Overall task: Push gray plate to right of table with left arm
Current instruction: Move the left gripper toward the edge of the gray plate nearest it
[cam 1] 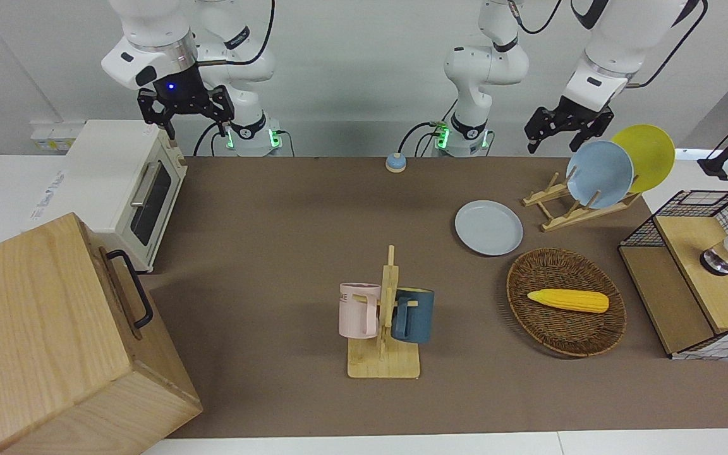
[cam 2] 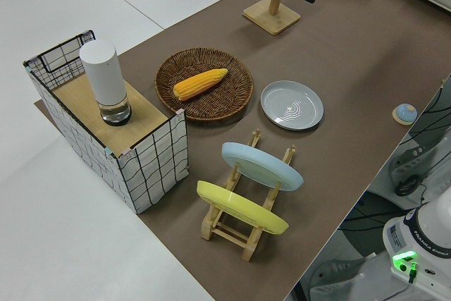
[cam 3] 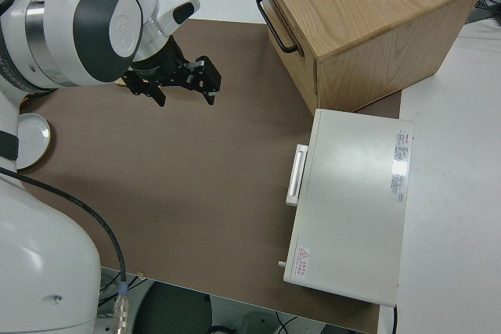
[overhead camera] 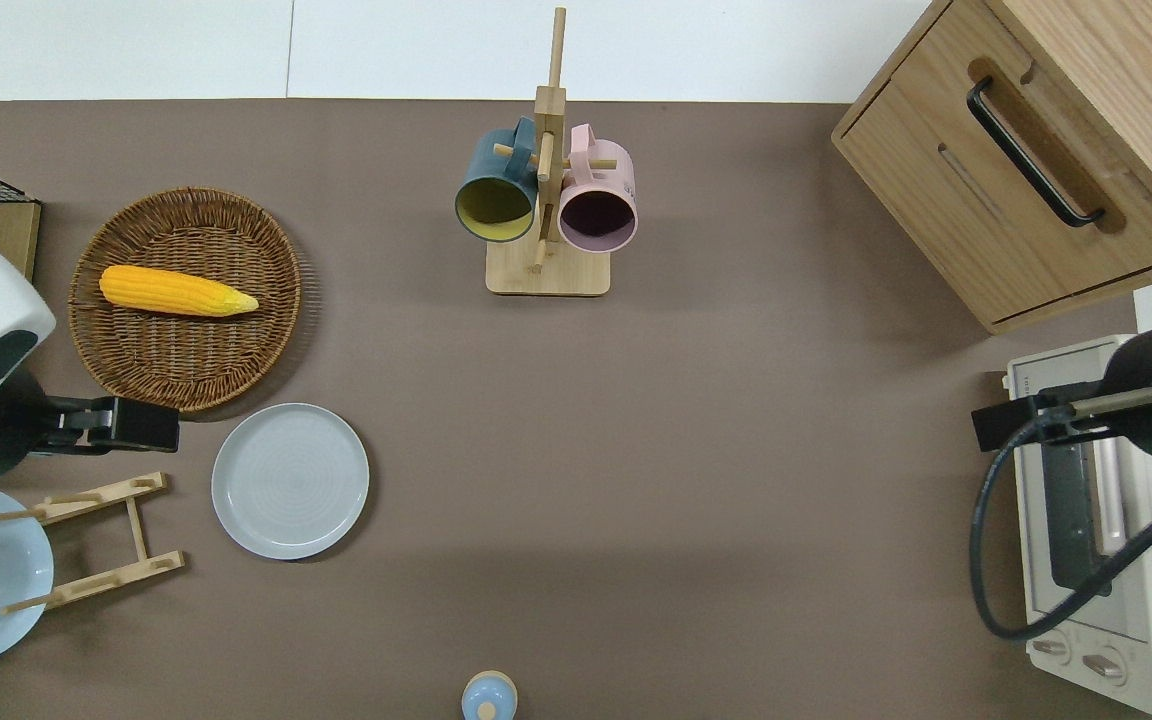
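The gray plate [cam 1: 488, 227] lies flat on the brown table [cam 1: 275, 208], between the wicker basket and the wooden dish rack. It also shows in the overhead view [overhead camera: 290, 480] and the left side view [cam 2: 292, 104]. My left gripper [cam 1: 557, 144] is open and empty, up in the air. In the overhead view, the left gripper [overhead camera: 151, 428] is over the gap between basket and rack, beside the plate toward the left arm's end. My right gripper [cam 1: 186, 120] is open and parked.
A wicker basket [overhead camera: 266, 330] holds a corn cob [overhead camera: 176, 290]. A dish rack [cam 1: 576, 212] holds a bluer plate [cam 1: 599, 174] and a yellow plate [cam 1: 648, 155]. A mug tree [overhead camera: 546, 200] stands mid-table. A wooden cabinet [cam 1: 54, 341], toaster oven [cam 1: 124, 183], wire crate [cam 1: 699, 278] and small blue bell [cam 1: 395, 163] line the edges.
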Action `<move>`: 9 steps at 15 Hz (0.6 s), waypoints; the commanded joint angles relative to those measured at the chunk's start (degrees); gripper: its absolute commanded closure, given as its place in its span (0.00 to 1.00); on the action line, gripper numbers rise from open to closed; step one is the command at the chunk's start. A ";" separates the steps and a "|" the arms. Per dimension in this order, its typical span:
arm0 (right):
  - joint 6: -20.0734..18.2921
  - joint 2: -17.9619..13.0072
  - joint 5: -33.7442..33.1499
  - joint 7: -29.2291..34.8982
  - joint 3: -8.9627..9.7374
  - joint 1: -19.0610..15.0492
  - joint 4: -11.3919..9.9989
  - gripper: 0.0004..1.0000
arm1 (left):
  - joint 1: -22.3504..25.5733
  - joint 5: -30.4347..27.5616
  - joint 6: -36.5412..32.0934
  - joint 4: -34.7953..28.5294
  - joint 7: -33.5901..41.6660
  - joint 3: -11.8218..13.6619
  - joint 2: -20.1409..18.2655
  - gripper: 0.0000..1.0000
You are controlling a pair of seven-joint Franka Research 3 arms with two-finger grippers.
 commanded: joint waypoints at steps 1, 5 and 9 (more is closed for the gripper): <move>-0.68 -0.60 -0.03 -0.43 0.30 -0.46 -0.23 0.00 | -0.24 -0.83 6.07 -5.43 0.34 0.77 0.25 0.01; -0.68 -0.60 -0.03 -0.43 0.30 -0.46 -0.23 0.00 | 1.25 -0.83 11.52 -12.19 1.22 1.12 0.87 0.01; -0.68 -0.60 0.05 -0.43 0.30 -0.46 -0.23 0.00 | 3.89 -0.83 16.36 -17.82 1.66 1.30 1.04 0.02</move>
